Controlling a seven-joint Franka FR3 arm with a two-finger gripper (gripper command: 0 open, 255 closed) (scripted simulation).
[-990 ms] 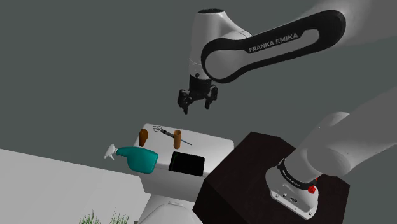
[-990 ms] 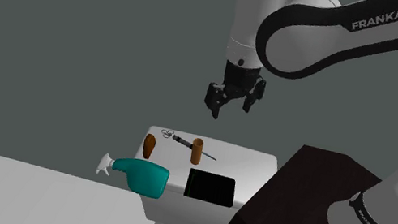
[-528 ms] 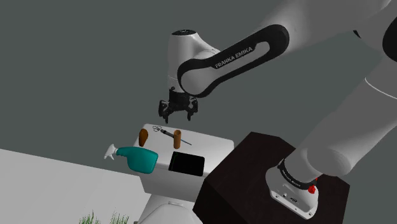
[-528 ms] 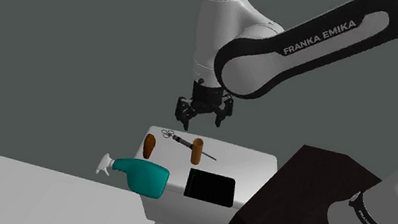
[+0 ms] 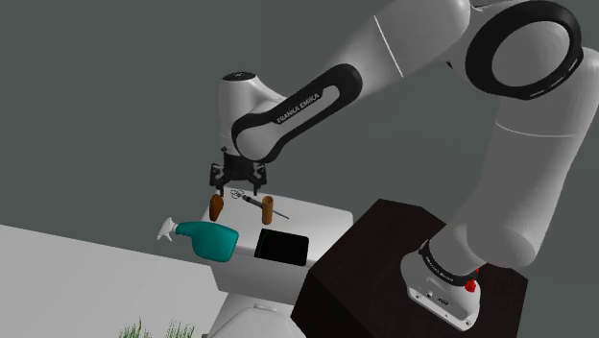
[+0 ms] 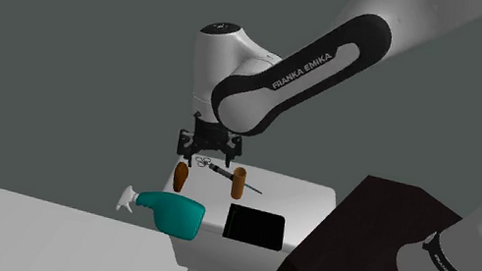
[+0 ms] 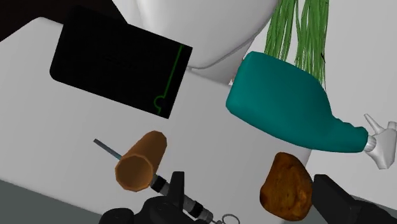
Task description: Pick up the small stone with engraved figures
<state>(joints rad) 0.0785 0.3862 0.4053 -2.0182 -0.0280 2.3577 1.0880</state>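
Currently I see gripper (image 5: 233,181) w/ fingers spread, hovering just above brown stone (image 5: 217,205), at its 1 o'clock in shoulder view, no contact. Stone lies on white tank top (image 5: 329,225); corkscrew (image 5: 268,209) at its 3 o'clock, teal spray bottle (image 5: 207,240) at 6.

A: Any engraved figures on the brown stone (image 7: 285,186)?

B: Cannot tell. Its surface only looks mottled, and the picture's edge just clears one end of it.

A: And the thin tool (image 7: 104,147)?

B: Its middle is hidden behind the brown cylinder (image 7: 143,162), and its handle is partly behind a black finger (image 7: 173,194) (a ring just peeks out). The spray bottle (image 7: 286,108) loses its nozzle tip at the edge.
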